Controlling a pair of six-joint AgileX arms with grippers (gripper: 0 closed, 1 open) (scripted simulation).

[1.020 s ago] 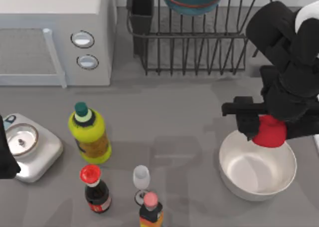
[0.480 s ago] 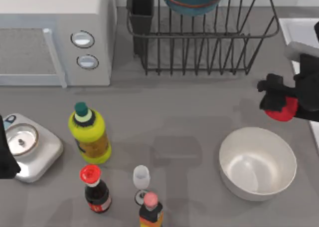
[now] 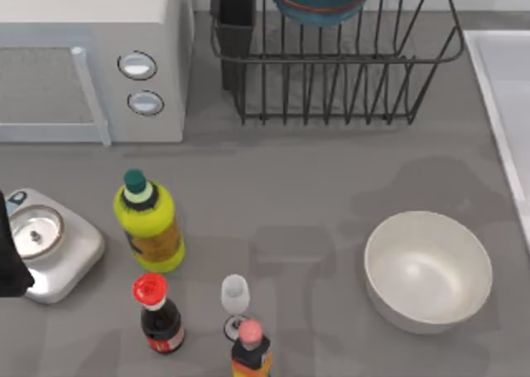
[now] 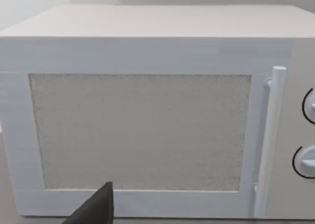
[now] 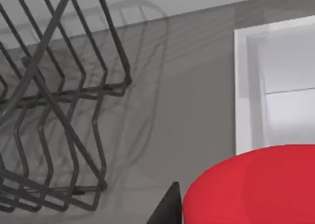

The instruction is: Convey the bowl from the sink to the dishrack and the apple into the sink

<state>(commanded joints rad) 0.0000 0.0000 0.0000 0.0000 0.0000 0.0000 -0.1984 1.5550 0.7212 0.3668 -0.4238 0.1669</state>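
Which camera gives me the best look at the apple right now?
The right wrist view: the apple looms large and red in the foreground, close to the sink rim. The top view and the left wrist view give no look at it; the latter faces the microwave.

A matte grey tabletop carries soft shadows. A white microwave stands at its far left, under even, diffuse light.

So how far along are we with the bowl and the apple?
Done: the round teal-blue bowl sits in the black wire dishrack. In hand: the bright red apple rides at the right pincer, close to the pale rectangular sink. Left: dropping it into the basin.
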